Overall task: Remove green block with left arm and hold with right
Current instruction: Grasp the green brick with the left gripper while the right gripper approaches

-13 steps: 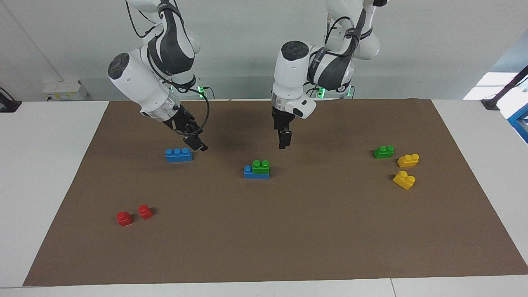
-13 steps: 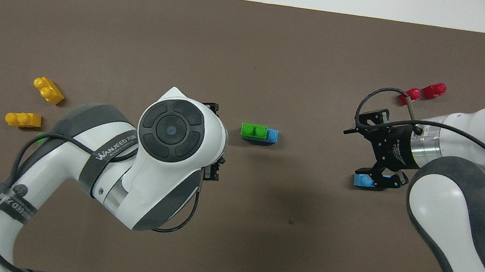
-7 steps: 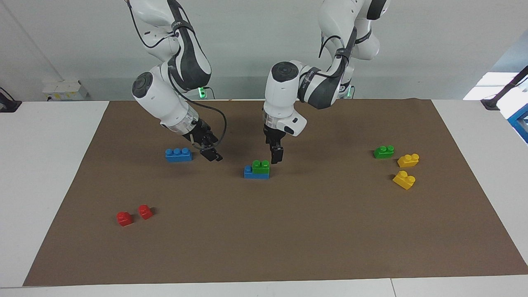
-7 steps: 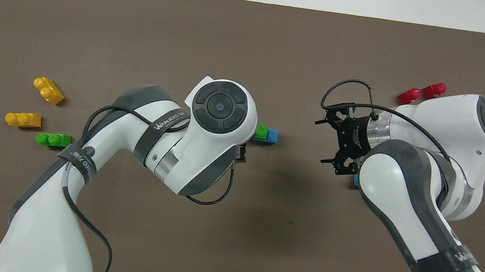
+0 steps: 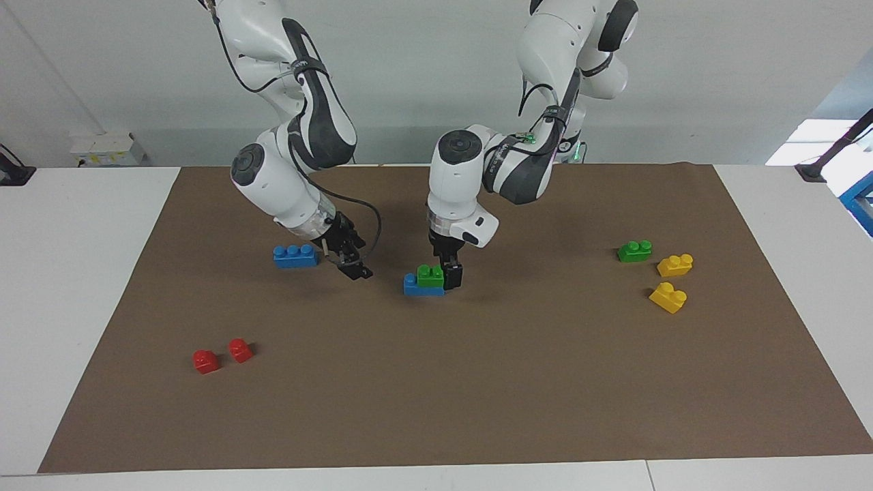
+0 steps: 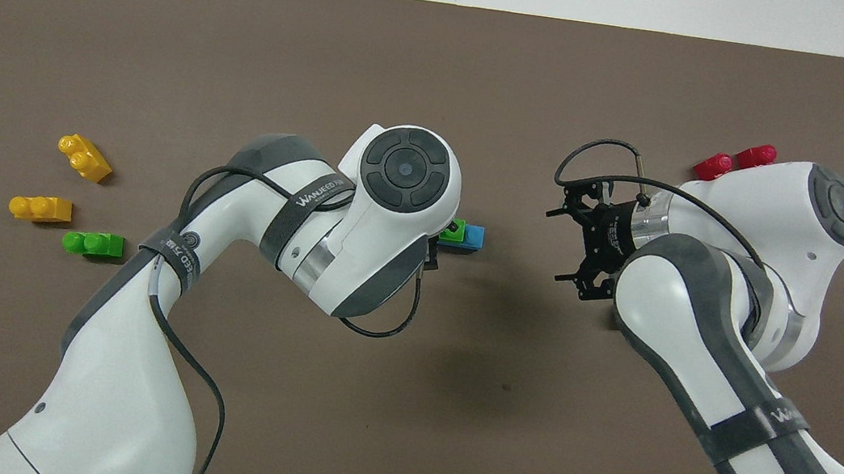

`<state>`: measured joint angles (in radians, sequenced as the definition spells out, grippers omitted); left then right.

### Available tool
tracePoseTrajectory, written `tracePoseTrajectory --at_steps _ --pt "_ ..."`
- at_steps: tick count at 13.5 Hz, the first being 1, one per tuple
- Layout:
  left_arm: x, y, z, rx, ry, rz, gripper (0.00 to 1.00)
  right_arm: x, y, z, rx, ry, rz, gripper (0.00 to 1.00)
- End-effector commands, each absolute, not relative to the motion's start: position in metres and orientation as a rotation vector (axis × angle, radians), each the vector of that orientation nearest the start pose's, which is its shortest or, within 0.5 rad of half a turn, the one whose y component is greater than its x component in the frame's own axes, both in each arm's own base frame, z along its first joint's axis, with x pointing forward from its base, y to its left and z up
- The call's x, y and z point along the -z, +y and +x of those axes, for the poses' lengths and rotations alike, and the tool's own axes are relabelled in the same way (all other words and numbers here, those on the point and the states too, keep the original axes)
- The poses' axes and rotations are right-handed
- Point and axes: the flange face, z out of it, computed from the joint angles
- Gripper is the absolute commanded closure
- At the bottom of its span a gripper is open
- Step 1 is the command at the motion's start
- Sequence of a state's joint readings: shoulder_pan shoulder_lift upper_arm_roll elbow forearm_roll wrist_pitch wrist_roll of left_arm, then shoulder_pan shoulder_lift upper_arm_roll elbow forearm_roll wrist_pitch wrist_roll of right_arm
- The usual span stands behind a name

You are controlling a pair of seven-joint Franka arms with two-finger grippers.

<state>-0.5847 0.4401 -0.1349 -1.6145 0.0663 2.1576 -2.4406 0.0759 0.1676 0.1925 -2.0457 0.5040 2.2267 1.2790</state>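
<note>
**Ana:** Brown mat (image 5: 477,382) over a white tabletop (image 5: 82,307), seen from across. Where's the green block (image 5: 431,275)?

**Ben:** Near mid-mat, pressed onto a blue brick (image 5: 417,286). The left arm (image 5: 470,198) drops straight toward it. The left jaws are at the block's 3 o'clock end. I can't tell whether they have closed on it.

**Ana:** Why come in from that end?

**Ben:** My guess is that it leaves the brick's 9 o'clock end free for the right arm (image 5: 279,184). The right jaws hang low over bare mat between the stack and a lone blue brick (image 5: 294,256) at its 9 o'clock. They probably need to pin the base before anything gets pulled.

**Ana:** And which way does the block lie?

**Ben:** It's flat with its studs up, and its long axis runs 9 to 3. It covers the brick's 3 o'clock end and leaves one blue stud bare at 9.

**Ana:** And from above?

**Ben:** The left wrist hides most of it. A green sliver (image 6: 455,230) shows, with the bare blue stud (image 6: 473,237) at its 3 o'clock. The axis reads 9 to 3 again. The right jaws stand wide and empty, pointing toward the stack. A spare green block (image 6: 93,243) lies at 9 o'clock by two yellow bricks (image 6: 41,208).
</note>
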Motion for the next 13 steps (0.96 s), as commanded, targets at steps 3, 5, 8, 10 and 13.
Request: tracePoseTrajectory --at_steps 3,5,8,10,13 --pt "-0.369 -0.455 0.517 -0.034 2.283 1.986 0.0 -0.353 0.162 0.556 -0.454 1.908 -1.955 0.09" --pt "-0.359 -0.452 0.514 -0.038 2.287 1.994 0.0 -0.345 0.164 0.556 -0.444 1.922 -1.946 0.09" --pt "-0.351 -0.45 0.511 -0.037 2.29 2.0 0.0 -0.329 0.171 0.557 -0.432 1.919 -1.957 0.08" --pt "-0.35 -0.448 0.513 -0.043 2.291 1.997 0.0 -0.327 0.181 0.553 -0.412 1.861 -2.006 0.08" --pt "-0.347 -0.448 0.51 -0.046 2.286 1.998 0.0 -0.317 0.181 0.55 -0.397 1.837 -2.036 0.07"
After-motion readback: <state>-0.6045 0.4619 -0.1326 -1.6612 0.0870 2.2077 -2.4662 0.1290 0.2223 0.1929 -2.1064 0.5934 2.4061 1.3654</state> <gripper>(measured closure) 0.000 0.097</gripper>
